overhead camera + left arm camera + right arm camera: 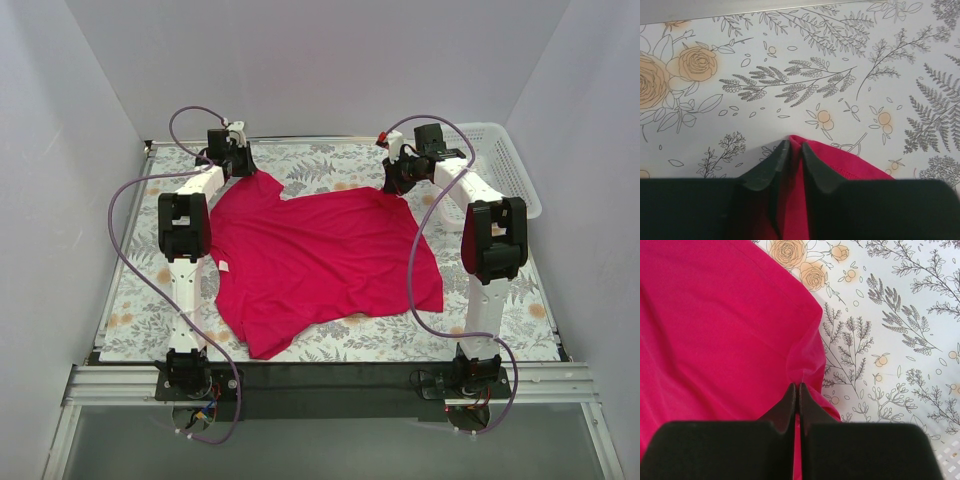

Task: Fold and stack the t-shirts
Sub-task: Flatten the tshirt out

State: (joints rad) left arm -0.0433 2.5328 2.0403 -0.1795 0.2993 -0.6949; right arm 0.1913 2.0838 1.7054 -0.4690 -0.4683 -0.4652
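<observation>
A plain magenta-red short-sleeved cloth t-shirt (320, 255) lies spread and wrinkled across the middle of the floral-printed worktop (330, 165). Its small white neck tag (226, 265) is beside the left arm. The 2 tools hold its far corners. The left tool (794, 150) is clenched on the far-left corner, apparently a sleeve. The right tool (798, 390) grips the far-right edge, its fingers pressed together on a fold. A white plastic mesh basket (505, 165) stands at the far right, apart from the shirt.
</observation>
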